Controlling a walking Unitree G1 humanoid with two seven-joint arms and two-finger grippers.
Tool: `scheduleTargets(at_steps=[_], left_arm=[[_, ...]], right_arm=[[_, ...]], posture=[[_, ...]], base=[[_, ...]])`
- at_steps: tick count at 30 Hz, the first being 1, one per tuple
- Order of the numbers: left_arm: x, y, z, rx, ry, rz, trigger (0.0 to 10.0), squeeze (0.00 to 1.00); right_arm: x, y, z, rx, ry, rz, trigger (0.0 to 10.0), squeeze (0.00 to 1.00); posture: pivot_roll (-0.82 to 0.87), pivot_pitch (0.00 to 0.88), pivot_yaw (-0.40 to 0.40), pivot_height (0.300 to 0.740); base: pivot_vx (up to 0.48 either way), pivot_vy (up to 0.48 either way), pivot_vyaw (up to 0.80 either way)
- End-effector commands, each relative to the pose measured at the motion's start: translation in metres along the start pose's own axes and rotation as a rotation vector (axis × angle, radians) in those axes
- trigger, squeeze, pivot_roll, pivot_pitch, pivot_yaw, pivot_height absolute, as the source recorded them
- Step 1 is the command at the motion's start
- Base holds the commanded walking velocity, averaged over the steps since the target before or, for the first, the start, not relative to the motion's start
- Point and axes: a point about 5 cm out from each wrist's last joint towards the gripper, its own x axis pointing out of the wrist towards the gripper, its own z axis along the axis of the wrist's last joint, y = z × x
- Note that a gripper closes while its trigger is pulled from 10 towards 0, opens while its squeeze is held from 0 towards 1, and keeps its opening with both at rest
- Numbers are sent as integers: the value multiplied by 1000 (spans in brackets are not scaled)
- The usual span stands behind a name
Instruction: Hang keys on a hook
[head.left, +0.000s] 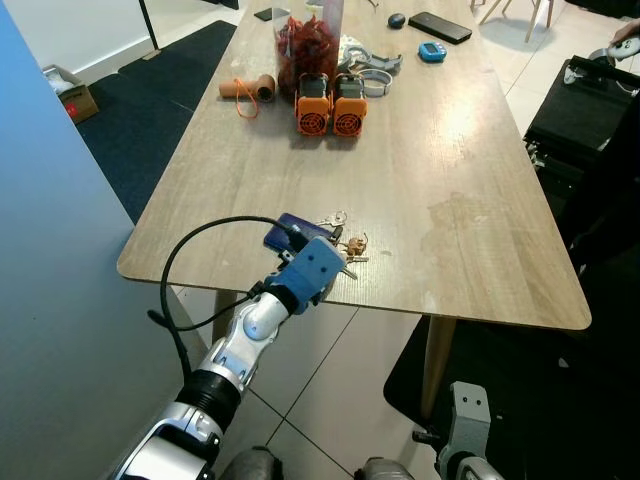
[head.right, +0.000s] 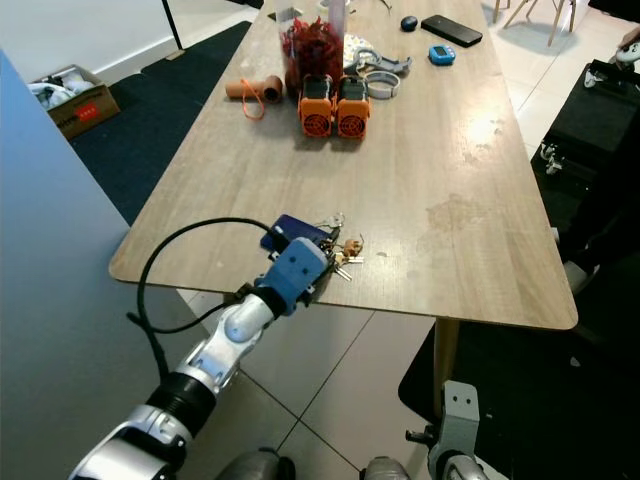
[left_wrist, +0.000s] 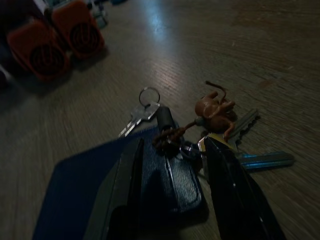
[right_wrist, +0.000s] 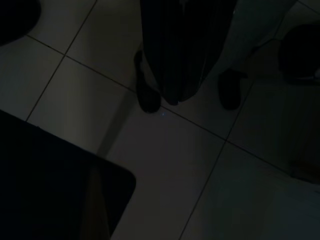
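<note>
Keys (left_wrist: 220, 135) lie flat on the wooden table (head.left: 440, 170), close to its near edge, bunched w/ a small brown figure charm (left_wrist: 215, 107) and a dark blue fob (left_wrist: 170, 177). One silver key (left_wrist: 142, 114) on a ring points toward the robot's left; two longer keys stick out the other side, blades running roughly along the near edge toward the robot's right. So the bunch's long axis runs approx crosswise to the arm.

Left gripper (left_wrist: 172, 190) is down at table level over the bunch, fingers (left_wrist: 235, 195) apart, left one over the blue fob, right one by its right edge, not closed on it. Left arm (head.left: 245, 335) reaches up from below the table edge, angled fwd and to the right, blue wrist block right at the edge, black cable (head.left: 180, 260) looping over it.

Right gripper (right_wrist: 172, 75) hangs idle over tiled floor (right_wrist: 175, 165), v. dark; fingers look pressed together.
</note>
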Motion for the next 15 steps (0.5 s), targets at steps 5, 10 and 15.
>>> scheduleTargets(at_steps=[5,10,15], left_arm=[[-9,-22,-25,-225,185,-61,10000,0],[-8,-23,-25,-295,218,-57,10000,0],[-6,-23,-23,-357,243,-44,10000,0]], right_arm=[[-2,-4,-5,-6,20,-8,10000,0],[-2,-4,-4,-7,21,-9,10000,0],[-2,-4,-4,-6,21,-9,10000,0]], posture=[[35,113,-1,740],[35,111,-2,740],[35,113,0,740]], base=[[0,0,0],[0,0,0],[0,0,0]])
